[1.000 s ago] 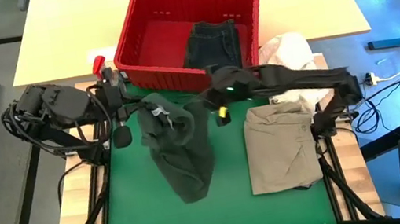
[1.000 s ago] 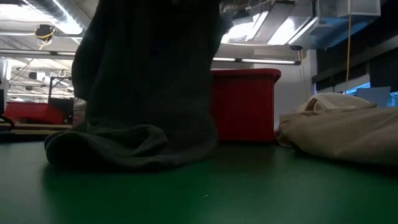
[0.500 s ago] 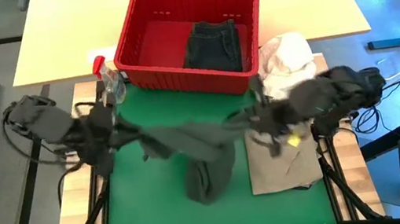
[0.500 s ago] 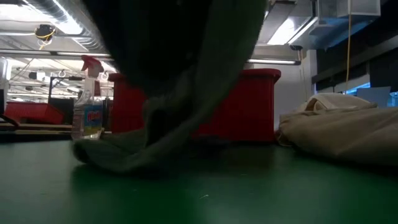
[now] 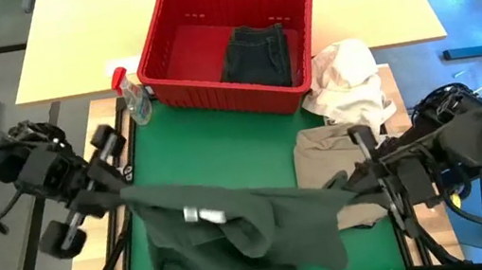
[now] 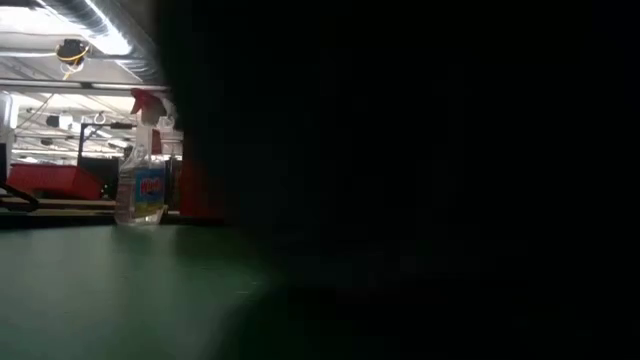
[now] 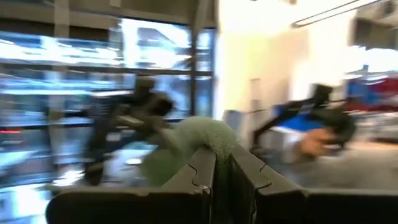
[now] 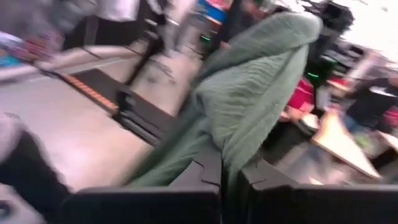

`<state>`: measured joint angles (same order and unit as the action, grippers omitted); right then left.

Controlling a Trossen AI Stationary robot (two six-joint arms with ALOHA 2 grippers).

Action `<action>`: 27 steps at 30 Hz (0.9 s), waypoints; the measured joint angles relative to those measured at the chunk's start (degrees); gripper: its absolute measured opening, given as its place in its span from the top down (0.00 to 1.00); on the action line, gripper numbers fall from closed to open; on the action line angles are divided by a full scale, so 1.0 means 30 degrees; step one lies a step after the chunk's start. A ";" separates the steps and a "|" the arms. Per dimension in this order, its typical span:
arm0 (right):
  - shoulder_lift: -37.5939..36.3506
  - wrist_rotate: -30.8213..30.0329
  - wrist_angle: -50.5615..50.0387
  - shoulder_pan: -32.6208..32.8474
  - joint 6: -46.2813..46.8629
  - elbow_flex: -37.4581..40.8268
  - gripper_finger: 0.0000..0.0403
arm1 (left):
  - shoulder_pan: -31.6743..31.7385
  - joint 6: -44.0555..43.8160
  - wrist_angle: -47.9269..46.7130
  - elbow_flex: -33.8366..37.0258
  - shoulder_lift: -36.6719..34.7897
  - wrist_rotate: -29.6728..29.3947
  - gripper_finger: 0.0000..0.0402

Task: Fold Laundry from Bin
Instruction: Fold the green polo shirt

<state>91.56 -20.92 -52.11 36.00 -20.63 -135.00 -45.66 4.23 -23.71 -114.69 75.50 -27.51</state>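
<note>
A dark grey-green garment (image 5: 236, 230) of the laundry hangs spread between my two grippers over the near part of the green mat (image 5: 214, 148). My left gripper (image 5: 126, 188) is shut on its left end and my right gripper (image 5: 348, 179) on its right end. In the low view the garment (image 6: 420, 180) fills most of the picture, so I cannot tell whether its lower edge touches the mat. The red bin (image 5: 194, 15) stands on the far table with a dark garment (image 5: 257, 51) lying in it. A khaki garment (image 5: 335, 154) lies folded on the mat's right side. My left gripper pinches the garment's left top end (image 7: 208, 140) between its two shut fingers, coming roughly level from the table's left side. The cloth bunches out past the fingertips and runs off toward the other arm. My right gripper pinches the garment's right top end (image 8: 242, 143) between its shut fingers, coming roughly level from the table's right side. The cloth drapes over the fingertips in a thick fold; the garment hangs below, stretched across toward the left arm.
A clear spray bottle with a red top (image 5: 132, 98) stands at the mat's far left corner, also seen in the low view (image 6: 145, 170). A white cloth bundle (image 5: 347, 76) lies beside the bin at the far right. The khaki garment lies right beside my right gripper.
Both grippers have risen, swung apart toward the table's left and right edges, and come toward the near edge. The garment, which hung bunched in the middle with its lower end on the mat, is now drawn out wide between them.
</note>
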 joint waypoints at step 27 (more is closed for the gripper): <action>-0.0057 -0.3187 -0.1121 -1.1540 0.4436 1.5311 0.99 | 0.5558 -1.6272 -2.1526 0.8638 -0.1085 -1.2960 0.96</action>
<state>91.39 -30.48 -55.47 1.38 -7.33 -89.07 -28.99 -44.59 -88.29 -88.78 72.25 -66.39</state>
